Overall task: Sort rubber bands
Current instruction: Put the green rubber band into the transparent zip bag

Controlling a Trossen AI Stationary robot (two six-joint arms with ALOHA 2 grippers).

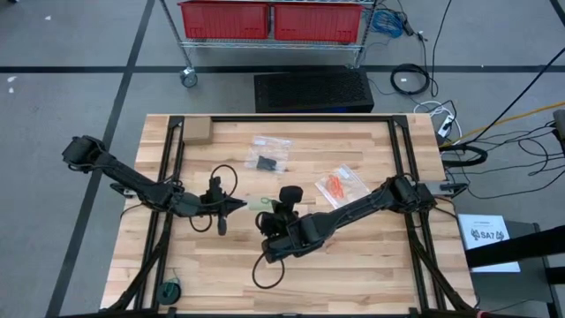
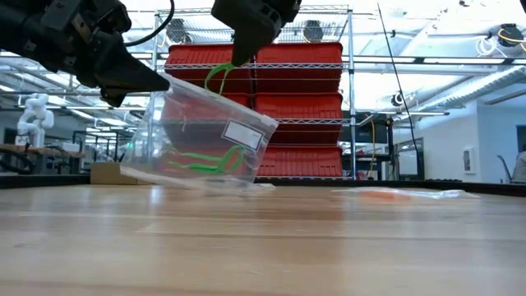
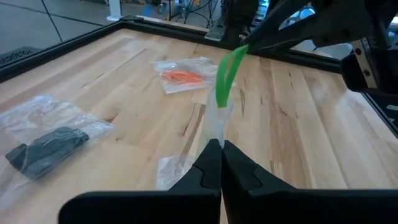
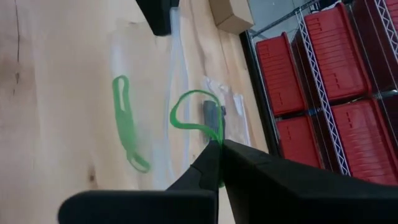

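A clear zip bag (image 2: 201, 131) stands tilted, its lower end on the table, with green rubber bands (image 2: 205, 160) inside. My left gripper (image 3: 221, 149) is shut on the bag's upper edge. My right gripper (image 4: 217, 146) is above the bag's mouth, shut on one green rubber band (image 2: 218, 78) that hangs down toward the bag. In the high view both grippers meet mid-table, left (image 1: 243, 205) and right (image 1: 265, 215). Another green band (image 4: 127, 124) shows through the bag's wall. My left gripper pinches the bag's upper edge (image 3: 214, 127) between its two fingers, coming nearly level from the table's left. The bag hangs tilted below the fingers, its bottom (image 2: 205, 182) on the table. My right gripper pinches one side of the green loop (image 4: 208, 127) at its fingertips, slanting down from the right. The loop (image 3: 227, 74) hangs slack and clear of the table.
A bag of orange-red bands (image 1: 340, 184) lies to the right and a bag of black bands (image 1: 267, 162) toward the far edge. A cardboard box (image 1: 196, 131) sits far left. A black cable loop (image 1: 269, 265) hangs from my right arm, and a small round object (image 1: 169, 289) sits at the near left.
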